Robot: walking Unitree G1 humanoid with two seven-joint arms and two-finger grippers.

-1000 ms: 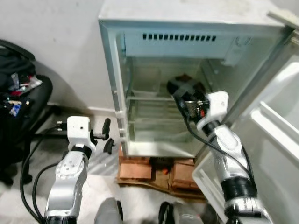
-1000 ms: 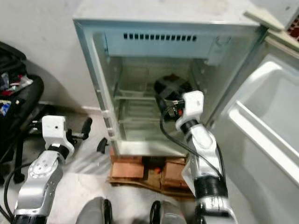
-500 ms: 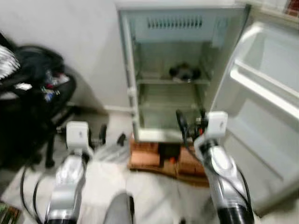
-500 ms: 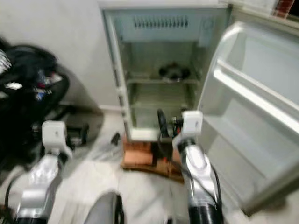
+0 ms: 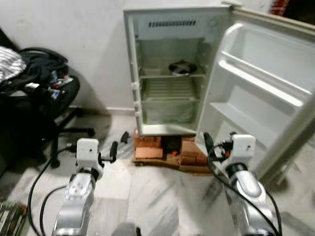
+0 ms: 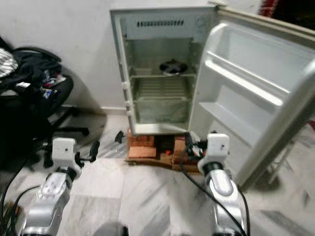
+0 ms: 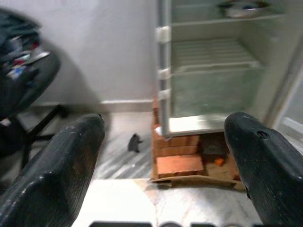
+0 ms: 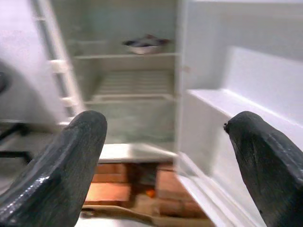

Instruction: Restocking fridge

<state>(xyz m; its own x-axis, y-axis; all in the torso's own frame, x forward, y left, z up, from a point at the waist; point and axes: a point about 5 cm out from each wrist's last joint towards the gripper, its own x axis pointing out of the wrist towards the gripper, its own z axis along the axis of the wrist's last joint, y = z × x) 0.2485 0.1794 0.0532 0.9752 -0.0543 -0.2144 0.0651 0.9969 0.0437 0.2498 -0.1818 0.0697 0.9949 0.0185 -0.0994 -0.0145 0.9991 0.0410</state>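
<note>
White fridge open — no readable labels.

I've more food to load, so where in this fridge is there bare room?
The upper shelf is bare left of the dark dish. The wire shelf below it looks bare across, as do the door shelves. The dish takes up the upper shelf's right side.

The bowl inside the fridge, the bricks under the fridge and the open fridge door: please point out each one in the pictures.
bowl [image 5: 182, 68], left eye view, on its dark rim, on the upper shelf.
bricks [image 5: 148, 152], left eye view, on the front face of one brick.
fridge door [image 6: 246, 88], right eye view, on its upper door shelf rail.
</note>
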